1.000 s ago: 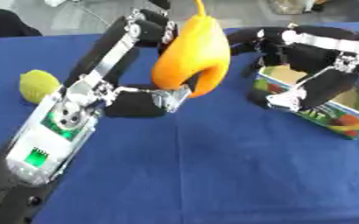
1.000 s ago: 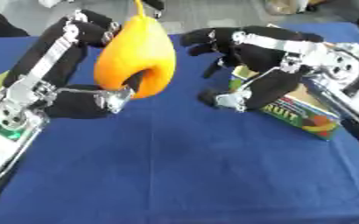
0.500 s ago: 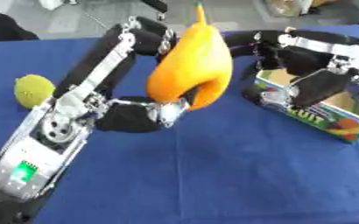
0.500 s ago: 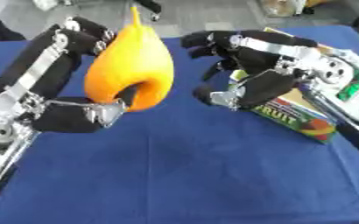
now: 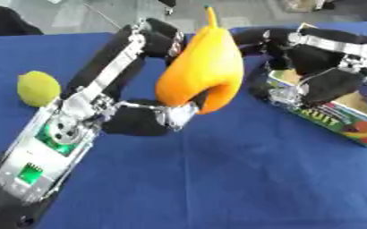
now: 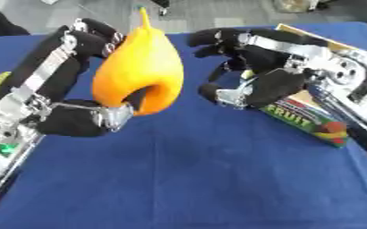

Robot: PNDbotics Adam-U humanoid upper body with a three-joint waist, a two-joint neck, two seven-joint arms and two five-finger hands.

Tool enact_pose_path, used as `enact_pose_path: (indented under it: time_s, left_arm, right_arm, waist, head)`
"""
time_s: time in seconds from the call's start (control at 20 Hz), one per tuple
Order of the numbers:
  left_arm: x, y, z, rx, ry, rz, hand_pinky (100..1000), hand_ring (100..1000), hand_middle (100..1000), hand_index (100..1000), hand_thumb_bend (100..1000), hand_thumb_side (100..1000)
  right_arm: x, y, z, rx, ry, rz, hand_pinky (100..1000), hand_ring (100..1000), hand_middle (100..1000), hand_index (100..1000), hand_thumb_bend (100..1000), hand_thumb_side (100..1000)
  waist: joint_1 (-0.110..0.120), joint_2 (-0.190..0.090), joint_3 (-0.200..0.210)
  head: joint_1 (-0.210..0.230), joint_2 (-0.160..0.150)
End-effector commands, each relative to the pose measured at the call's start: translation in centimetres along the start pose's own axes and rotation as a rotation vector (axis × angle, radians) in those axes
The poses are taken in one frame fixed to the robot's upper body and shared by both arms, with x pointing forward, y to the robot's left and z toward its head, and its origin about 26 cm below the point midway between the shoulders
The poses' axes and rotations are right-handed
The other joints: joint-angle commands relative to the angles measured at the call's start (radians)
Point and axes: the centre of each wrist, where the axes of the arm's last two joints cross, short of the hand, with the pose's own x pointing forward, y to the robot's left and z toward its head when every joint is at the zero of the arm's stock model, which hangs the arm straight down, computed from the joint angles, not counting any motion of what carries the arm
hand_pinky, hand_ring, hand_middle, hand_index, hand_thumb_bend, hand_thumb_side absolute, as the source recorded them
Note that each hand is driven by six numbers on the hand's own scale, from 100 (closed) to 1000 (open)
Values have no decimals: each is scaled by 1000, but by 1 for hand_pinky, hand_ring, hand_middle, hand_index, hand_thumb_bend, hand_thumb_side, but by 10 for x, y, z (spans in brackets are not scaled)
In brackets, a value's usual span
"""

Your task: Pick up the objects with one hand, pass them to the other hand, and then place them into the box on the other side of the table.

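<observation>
My left hand (image 5: 143, 117) is shut on a large orange pear (image 5: 205, 71) with a thin stem pointing up, held above the blue table at centre. My right hand (image 6: 253, 76) is open just to the right of the pear, fingers spread toward it, not touching it. A cardboard fruit box (image 6: 316, 120) with "FRUIT" on its side stands on the right, partly hidden behind the right hand. A yellow-green round fruit (image 5: 38, 87) lies on the cloth at the left, beside my left forearm.
The blue tablecloth (image 5: 218, 179) covers the whole table. A grey floor shows beyond the far edge.
The pear in my left hand has stayed in about the same place. The right hand's fingers are still spread toward the pear.
</observation>
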Motion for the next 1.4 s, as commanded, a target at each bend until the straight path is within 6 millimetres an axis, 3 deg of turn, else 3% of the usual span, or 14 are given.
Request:
enact_pose_path:
  time_s: [0.05, 1.4]
  left_arm:
    - [1, 2, -7, -3, -27, -23, 358, 380, 320, 342, 100, 100]
    - [-2, -15, -31, -68, -96, -20, 369, 388, 327, 349, 100, 100]
  right_arm:
    - [9, -5, 2, 10, -9, 26, 785, 1000, 1000, 1000, 261, 231]
    - [13, -5, -3, 76, -21, 2, 789, 1000, 1000, 1000, 259, 252]
  waist:
    - [-11, 0, 0]
    - [-11, 9, 4]
  head:
    - [3, -11]
    - [-11, -22]
